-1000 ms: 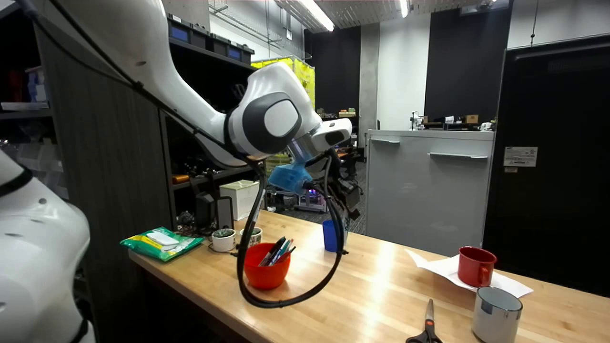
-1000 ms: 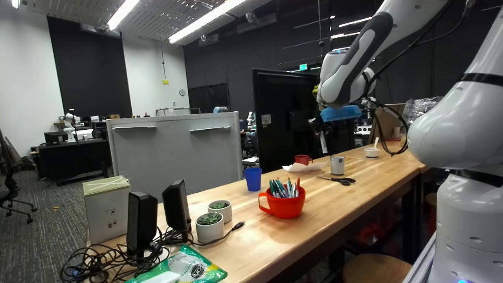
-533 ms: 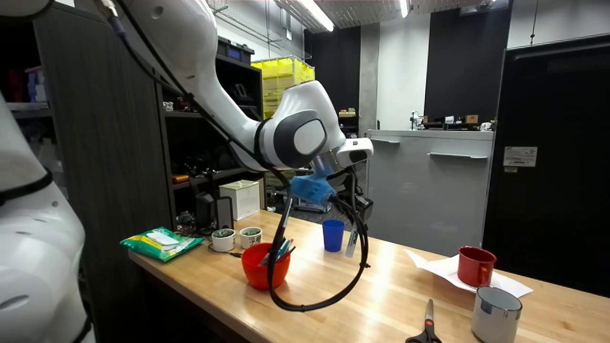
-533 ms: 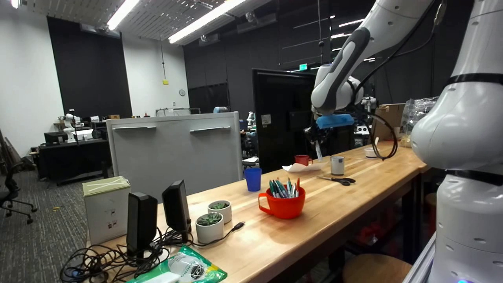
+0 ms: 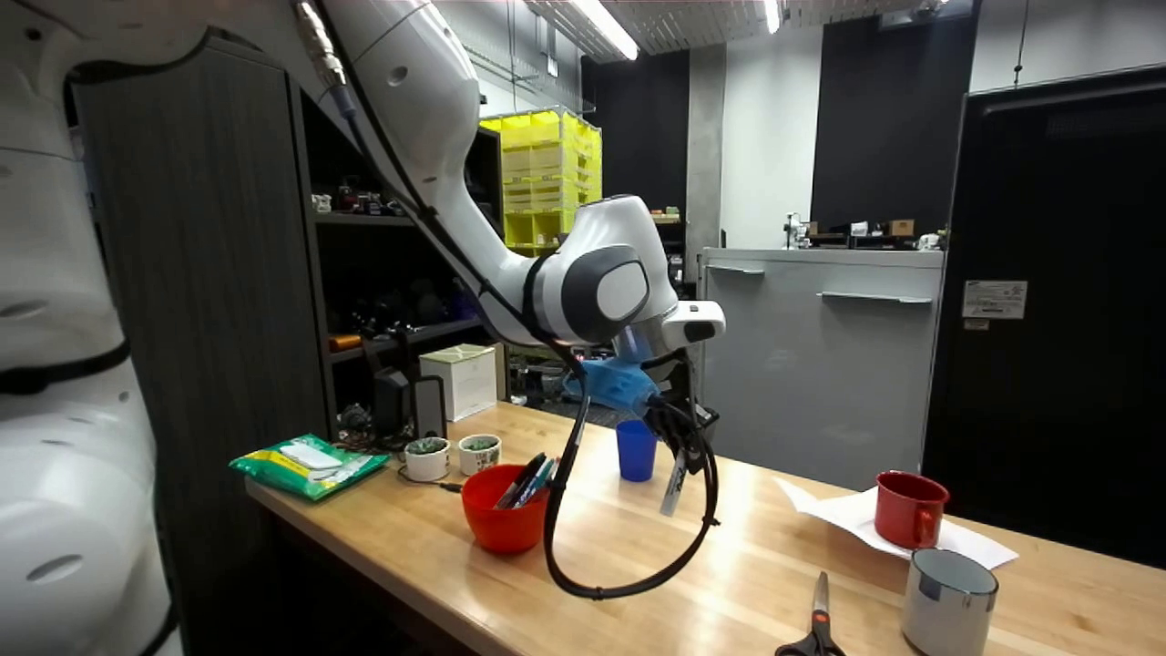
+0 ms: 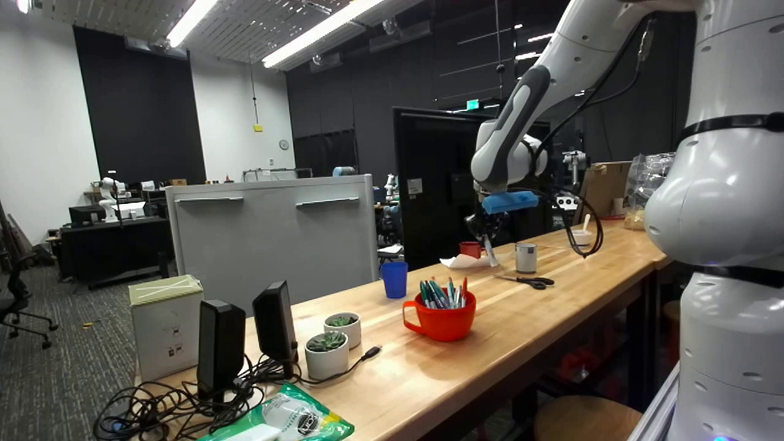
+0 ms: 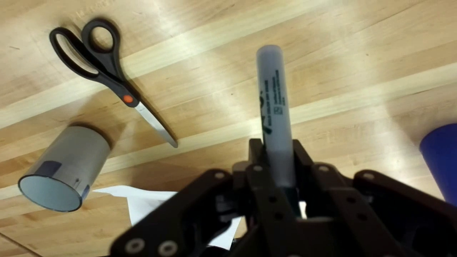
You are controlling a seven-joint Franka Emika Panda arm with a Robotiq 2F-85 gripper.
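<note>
The end effector [image 7: 277, 151] grips a marker [image 7: 275, 103], its two fingers pressed against the barrel from either side. The pale barrel, marked with dark lettering, juts out past the fingertips; in both exterior views it hangs at a slant, its lower end clear of the tabletop [image 6: 392, 373]. In the wrist view, scissors [image 7: 127, 98] lie flat with their blades together, near an upright grey cup [image 7: 71, 157]. White paper [image 7: 146, 203] spreads close to that cup, and in both exterior views a red mug [image 5: 911, 510] stands on it. A blue cup [image 7: 442, 160] stands upright, apart from the marker, at the wrist view's right edge. In an exterior view, an orange mug [image 6: 441, 321] holds a bunch of pens [image 6: 432, 295]. Farther along, two potted plants [image 6: 326, 361] sit beside black speakers [image 6: 274, 321], with a green packet [image 6: 306, 416] lying flat near the tabletop's end. A white box [image 6: 165, 334] stands on the other side of the speakers from the plants.
</note>
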